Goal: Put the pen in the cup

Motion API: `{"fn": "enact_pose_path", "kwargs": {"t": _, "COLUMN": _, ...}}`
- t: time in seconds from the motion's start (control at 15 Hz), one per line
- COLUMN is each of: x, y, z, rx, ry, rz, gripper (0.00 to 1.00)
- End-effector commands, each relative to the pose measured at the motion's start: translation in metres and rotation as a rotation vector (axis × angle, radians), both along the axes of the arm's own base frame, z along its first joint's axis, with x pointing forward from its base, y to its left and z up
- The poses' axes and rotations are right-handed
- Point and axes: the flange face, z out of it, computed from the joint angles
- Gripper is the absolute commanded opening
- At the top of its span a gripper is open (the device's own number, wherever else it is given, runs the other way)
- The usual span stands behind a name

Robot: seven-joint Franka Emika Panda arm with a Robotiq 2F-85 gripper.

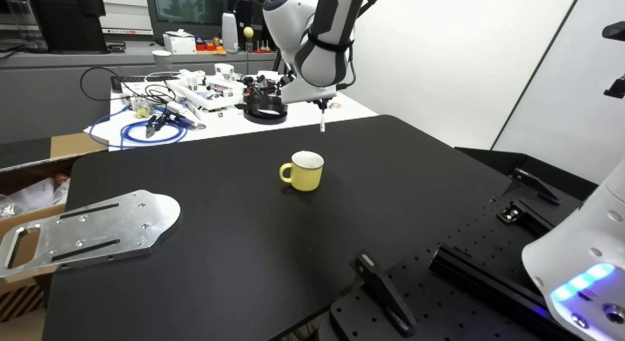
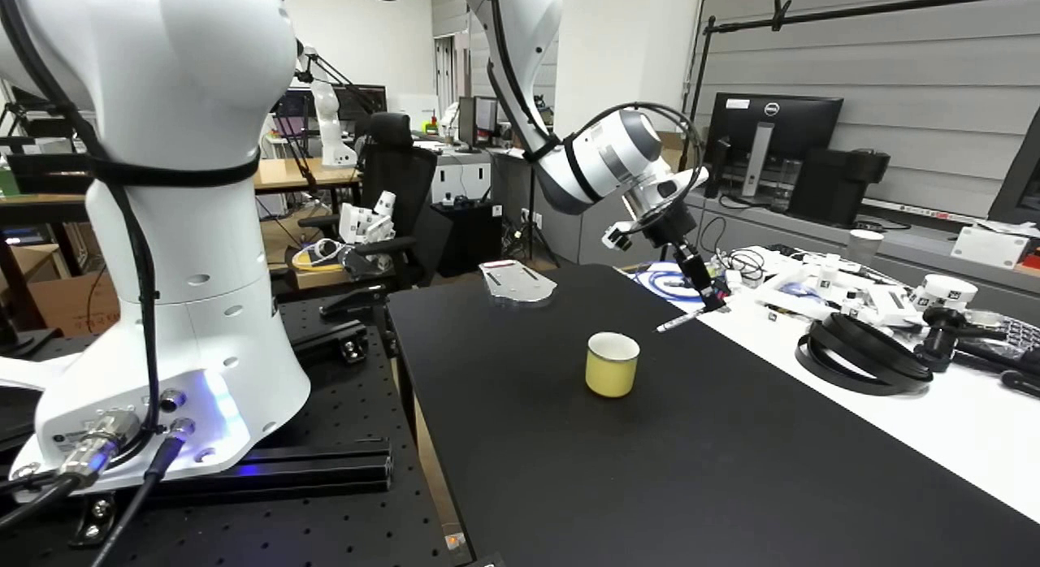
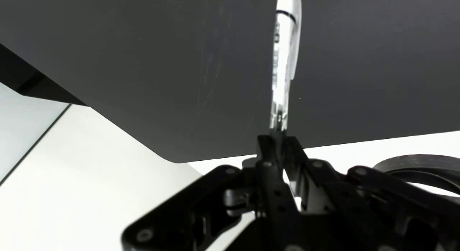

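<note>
The pen is thin and white with a clip and a dark lower end. My gripper is shut on that dark end, and the white part sticks out ahead of the fingertips. In both exterior views the pen slants down from the gripper, above the far part of the black table. The cup is a small yellow mug with a light inside, standing upright on the table, apart from the pen. Its handle is hidden in an exterior view. The cup is out of the wrist view.
A flat metal plate lies at an edge of the black table. A white table beyond bears cables, tools and black rings. A cardboard box stands beside the table. The robot base is at the opposite side.
</note>
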Motion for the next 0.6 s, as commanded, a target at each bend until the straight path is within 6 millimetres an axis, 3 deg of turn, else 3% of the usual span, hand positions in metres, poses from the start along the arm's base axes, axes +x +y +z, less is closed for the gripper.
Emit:
{"fn": "enact_pose_path", "kwargs": {"t": 0.0, "x": -0.021, "y": 0.011, "z": 0.008, "rx": 0.033, "ry": -0.013, "rz": -0.013, "gripper": 0.03}}
{"fn": "enact_pose_path", "kwargs": {"t": 0.53, "x": -0.038, "y": 0.030, "z": -0.005, "rx": 0.089, "ry": 0.003, "rz": 0.007, "gripper": 0.03}}
